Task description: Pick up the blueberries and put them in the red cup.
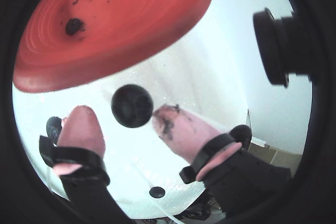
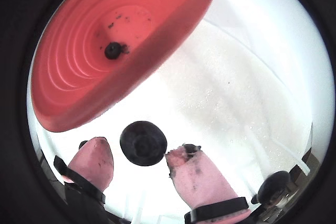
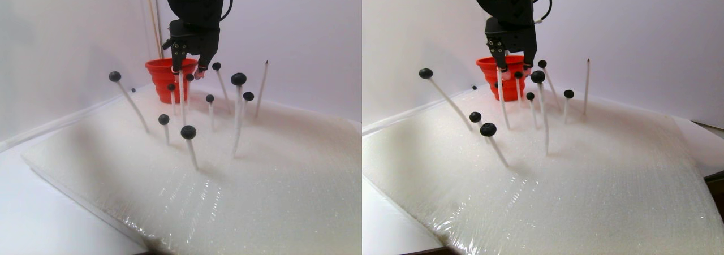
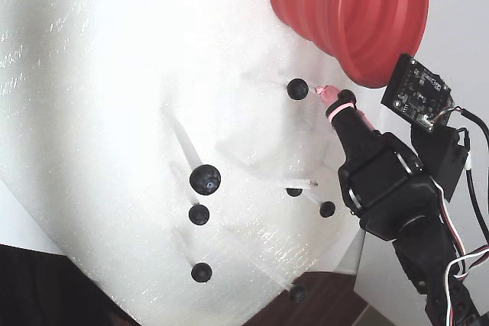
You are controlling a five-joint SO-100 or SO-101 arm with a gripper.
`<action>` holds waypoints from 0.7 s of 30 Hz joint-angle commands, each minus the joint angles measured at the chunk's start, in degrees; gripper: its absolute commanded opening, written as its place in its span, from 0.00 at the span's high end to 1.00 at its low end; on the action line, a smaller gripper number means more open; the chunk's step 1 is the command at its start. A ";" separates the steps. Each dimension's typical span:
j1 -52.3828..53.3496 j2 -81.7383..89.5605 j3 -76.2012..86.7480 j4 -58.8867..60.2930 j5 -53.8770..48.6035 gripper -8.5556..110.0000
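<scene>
— Gripper [image 2: 139,163] state?
— Parted, pink fingertips [image 2: 94,158] flanking one berry [image 2: 143,143] on its stick [image 3: 182,99], not yet touching. Just near of the cup [image 2: 79,98] in that wrist view; one berry already inside.
— Handling?
— Probably light, soft, easily squashed; stained pads hint at that. Best pinched gently across the middle, then pulled straight off the point.

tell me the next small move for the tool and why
Probably close the tool on the blueberry. In both wrist views the berry sits between the open pink fingertips, neither clearly touching it. The red cup lies just beyond, with one berry already inside.
</scene>
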 commanded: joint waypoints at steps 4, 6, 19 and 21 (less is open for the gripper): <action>0.70 0.70 -4.31 -1.76 -0.53 0.75; 0.62 0.44 -4.57 -1.93 -0.44 0.75; 0.79 -1.32 -6.77 -2.72 -0.62 0.76; 0.79 -1.49 -6.59 -2.90 -0.44 0.76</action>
